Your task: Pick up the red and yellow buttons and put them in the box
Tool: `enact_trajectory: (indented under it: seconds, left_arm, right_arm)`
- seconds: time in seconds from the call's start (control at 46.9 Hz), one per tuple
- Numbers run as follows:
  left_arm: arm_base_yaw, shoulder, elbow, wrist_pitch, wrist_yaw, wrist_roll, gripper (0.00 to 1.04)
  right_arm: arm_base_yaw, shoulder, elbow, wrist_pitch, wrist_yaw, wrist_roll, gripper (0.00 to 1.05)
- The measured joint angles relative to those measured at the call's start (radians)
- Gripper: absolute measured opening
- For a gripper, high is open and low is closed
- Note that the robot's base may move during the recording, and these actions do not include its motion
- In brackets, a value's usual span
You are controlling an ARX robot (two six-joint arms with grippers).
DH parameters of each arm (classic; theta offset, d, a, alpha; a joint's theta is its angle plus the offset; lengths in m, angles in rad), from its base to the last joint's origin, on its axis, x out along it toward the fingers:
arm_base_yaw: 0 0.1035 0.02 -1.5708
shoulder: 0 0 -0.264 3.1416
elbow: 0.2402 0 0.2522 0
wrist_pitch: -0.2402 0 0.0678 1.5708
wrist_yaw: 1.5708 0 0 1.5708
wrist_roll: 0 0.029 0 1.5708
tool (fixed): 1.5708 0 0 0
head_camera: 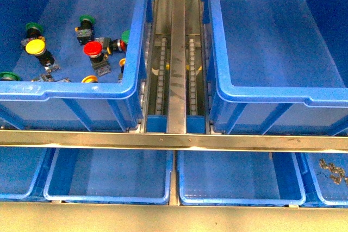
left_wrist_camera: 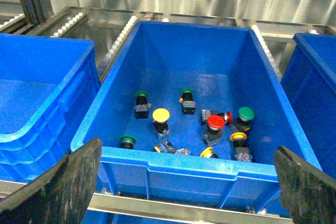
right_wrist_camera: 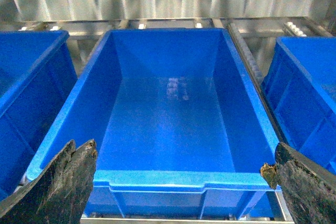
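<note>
A red button and a yellow button lie among green-capped ones in the left blue bin. More yellow caps rest near that bin's front wall. The box, a deep blue bin on the right, holds nothing. My left gripper hangs open in front of the button bin, outside its front rim. In the same way my right gripper stands open before the box. Neither arm shows in the front view.
A roller track runs between the two bins. A metal rail crosses in front of them. Below it sit shallow blue trays; the far right one holds small metal parts. Other blue bins flank both wrist views.
</note>
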Motion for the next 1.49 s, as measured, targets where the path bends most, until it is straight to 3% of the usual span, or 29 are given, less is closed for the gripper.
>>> enact_trajectory:
  seconds: [1.493]
  left_arm:
    - [0.000,0.000,0.000,0.000,0.000,0.000,0.97]
  right_arm:
    - [0.000,0.000,0.000,0.000,0.000,0.000,0.99]
